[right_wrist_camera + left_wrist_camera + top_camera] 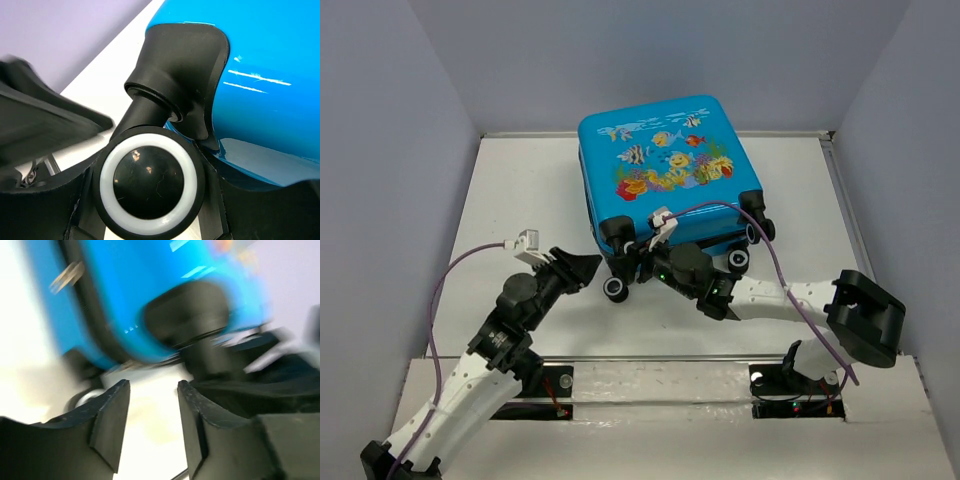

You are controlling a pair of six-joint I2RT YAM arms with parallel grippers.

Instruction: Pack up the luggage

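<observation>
The luggage [665, 160], a bright blue suitcase, lies closed and flat at the back centre with its fish print up and its wheels toward me. My right gripper [642, 268] is at its near left corner. In the right wrist view the gripper [150, 200] is closed around a black-and-white wheel [150, 182], under the blue shell [270, 60]. My left gripper [592, 266] is open and empty just left of that corner, beside a lower wheel [616, 290]. The left wrist view is blurred: the open gripper [152, 386] faces the blue shell [150, 290].
White table [520, 200] inside grey walls, with a raised rim at the back and sides. Another wheel [738, 260] shows at the suitcase's near right. A purple cable [775, 260] arcs over the right arm. The blurred left gripper [40, 120] shows in the right wrist view.
</observation>
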